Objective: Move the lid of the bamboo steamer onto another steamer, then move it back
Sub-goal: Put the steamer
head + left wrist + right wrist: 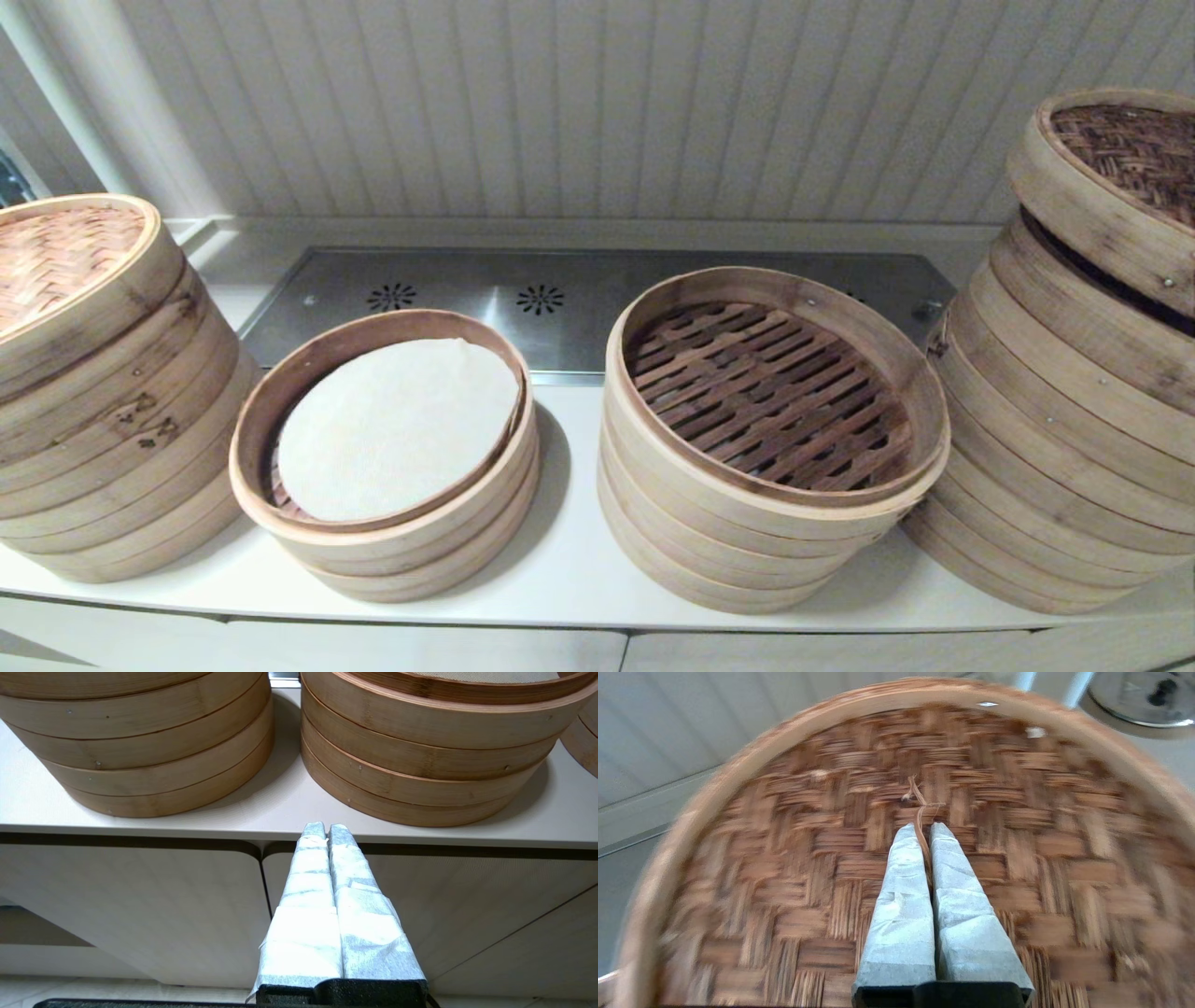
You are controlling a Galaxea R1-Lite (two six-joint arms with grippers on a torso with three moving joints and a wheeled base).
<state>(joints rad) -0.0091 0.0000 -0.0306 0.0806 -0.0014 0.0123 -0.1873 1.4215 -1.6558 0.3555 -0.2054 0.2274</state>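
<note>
A bamboo steamer lid (1111,177) with a woven top hangs tilted over the tall right-hand steamer stack (1055,439), with a dark gap under its near edge. In the right wrist view the woven lid (794,868) fills the picture. My right gripper (922,828) is shut on the thin cord loop (920,805) at the lid's middle. That gripper is out of the head view. An open steamer stack (775,392) with a dark slatted floor stands just left of the lid. My left gripper (325,828) is shut and empty, low in front of the counter edge.
A low steamer (397,425) lined with white cloth sits left of centre. A lidded stack (84,373) stands at far left. A steel plate (579,299) with vent holes lies behind, against the panelled wall. The white counter (280,807) ends above cabinet doors (140,905).
</note>
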